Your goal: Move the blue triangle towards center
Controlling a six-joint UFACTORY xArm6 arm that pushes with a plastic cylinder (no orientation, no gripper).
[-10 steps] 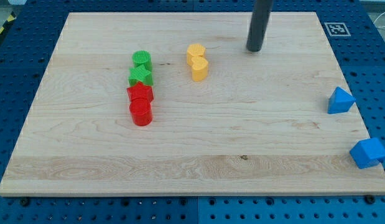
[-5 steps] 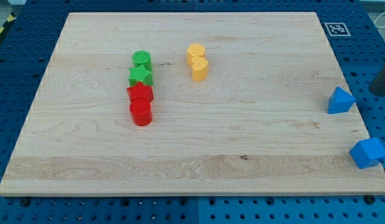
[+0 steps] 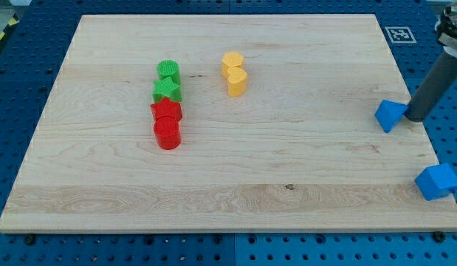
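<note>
The blue triangle (image 3: 390,115) lies near the board's right edge, a little above mid-height. My tip (image 3: 415,117) stands against its right side, touching it. The dark rod rises from there toward the view's top right. The board's centre lies well to the left of the triangle.
A second blue block (image 3: 437,181) sits at the board's lower right edge. Two yellow blocks (image 3: 234,73) stand at upper centre. Two green blocks (image 3: 167,81) and two red blocks (image 3: 167,123) form a column at left centre. A fiducial tag (image 3: 399,34) marks the top right corner.
My tip went from the board's top centre to the right edge and came up against the blue triangle. The triangle has slid a little left and turned.
</note>
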